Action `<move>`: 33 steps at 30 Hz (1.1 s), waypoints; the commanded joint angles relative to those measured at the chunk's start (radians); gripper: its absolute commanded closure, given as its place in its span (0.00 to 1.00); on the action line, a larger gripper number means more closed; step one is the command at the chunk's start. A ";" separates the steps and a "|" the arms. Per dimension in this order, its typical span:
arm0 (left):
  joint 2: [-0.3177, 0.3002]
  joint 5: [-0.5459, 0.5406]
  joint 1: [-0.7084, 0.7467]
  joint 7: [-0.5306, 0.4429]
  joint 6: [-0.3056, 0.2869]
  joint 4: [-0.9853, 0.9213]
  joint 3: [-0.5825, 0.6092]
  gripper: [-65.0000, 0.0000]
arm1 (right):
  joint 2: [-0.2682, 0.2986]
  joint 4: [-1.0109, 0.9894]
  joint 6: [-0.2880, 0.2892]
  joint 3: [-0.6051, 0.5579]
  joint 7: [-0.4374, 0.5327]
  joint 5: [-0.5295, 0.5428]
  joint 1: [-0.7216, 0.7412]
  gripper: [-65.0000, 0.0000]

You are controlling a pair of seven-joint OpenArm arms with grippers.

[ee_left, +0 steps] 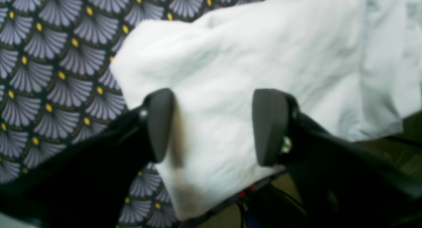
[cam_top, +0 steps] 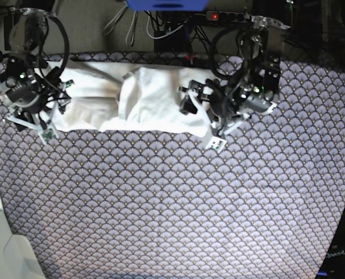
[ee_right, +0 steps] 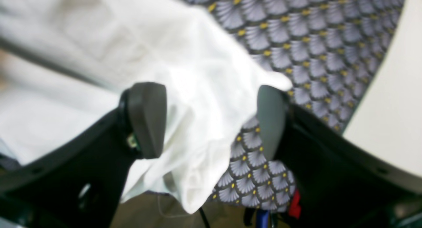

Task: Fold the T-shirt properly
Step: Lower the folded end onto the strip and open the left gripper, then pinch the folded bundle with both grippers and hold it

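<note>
At the bench's (cam_top: 161, 197) far edge the right gripper (ee_right: 211, 119), then the left gripper (ee_left: 212, 125), both spread, are above the bunched T-shirt (cam_top: 143, 102): light, limp cloth, best pinched at hem corners.

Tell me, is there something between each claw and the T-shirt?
Nothing visible. The open left claw and the open right claw are both above the T-shirt, with only the patterned tablecloth around it.
</note>
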 commanded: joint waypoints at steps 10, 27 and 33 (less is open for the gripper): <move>0.001 -0.005 -0.047 -0.077 0.000 -0.155 0.003 0.38 | -0.092 0.044 -0.001 0.168 0.008 0.005 0.012 0.29; 0.001 -0.007 -0.042 -0.068 0.001 -0.087 0.000 0.38 | -0.117 -0.092 -0.001 0.263 0.008 0.007 0.081 0.22; 0.001 -0.007 -0.042 -0.066 0.001 -0.070 0.000 0.38 | -0.115 -0.143 -0.001 0.303 0.013 0.007 0.113 0.22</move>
